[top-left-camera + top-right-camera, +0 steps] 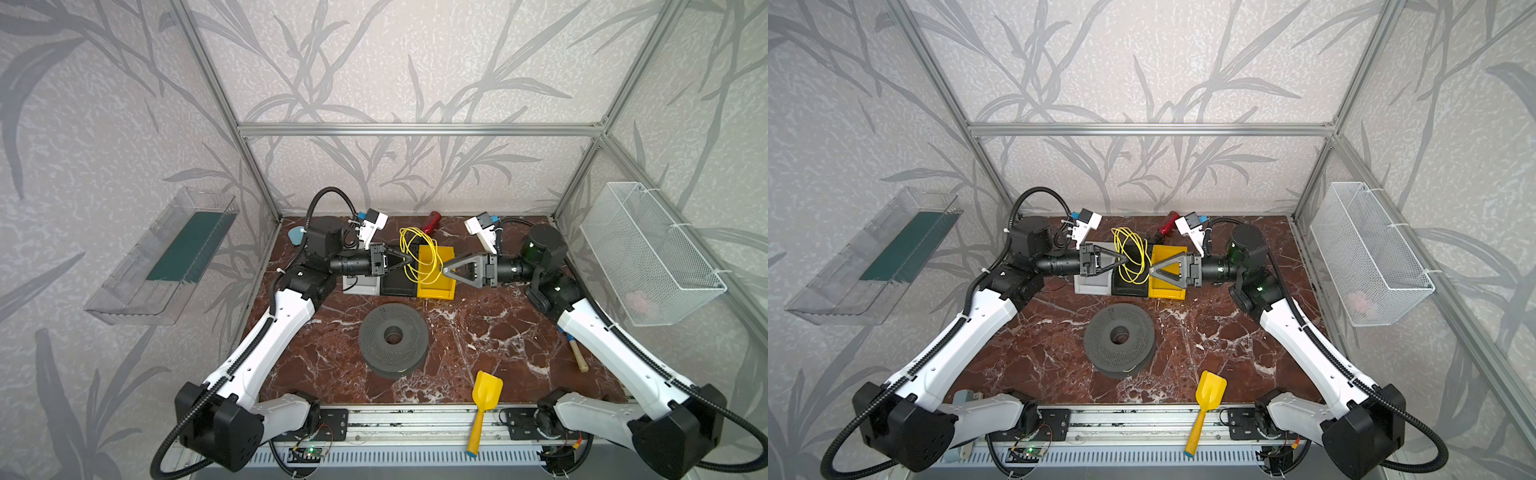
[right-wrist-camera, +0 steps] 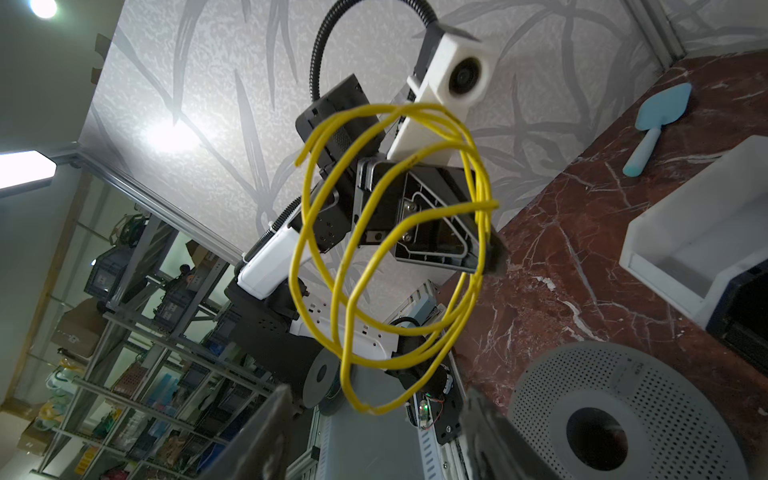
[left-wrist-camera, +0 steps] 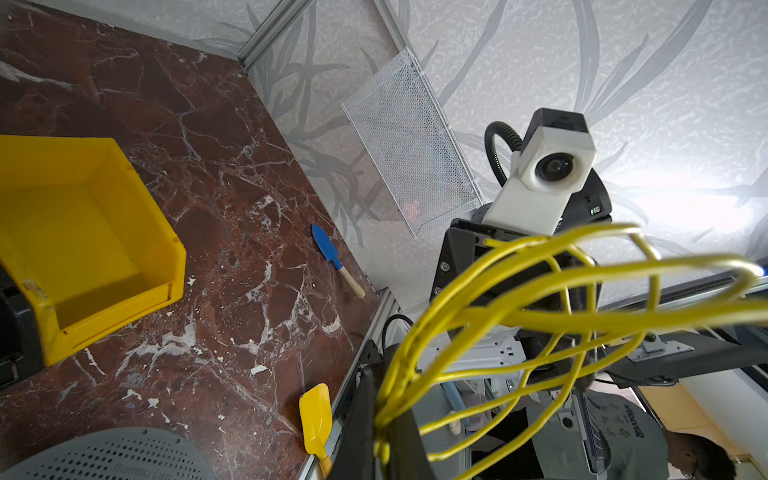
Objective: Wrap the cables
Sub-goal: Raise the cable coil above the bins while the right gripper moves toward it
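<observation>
We lose the pinch point to blur, yet the left gripper (image 1: pixel 409 261) clamps the cables (image 3: pixel 623 320), loose yellow loops aloft at twelve o'clock from the grey spool (image 1: pixel 411 332); the right gripper (image 1: pixel 444 270) holds its fingers (image 2: pixel 270 436) wide.

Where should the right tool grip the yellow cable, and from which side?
Probably the yellow cable coil's free edge facing the right tool, opposite where the left tool pinches it, coming from the right, jaws straddling every strand. The loops hang in the air and fan apart away from that pinch, so closing there should gather them.
</observation>
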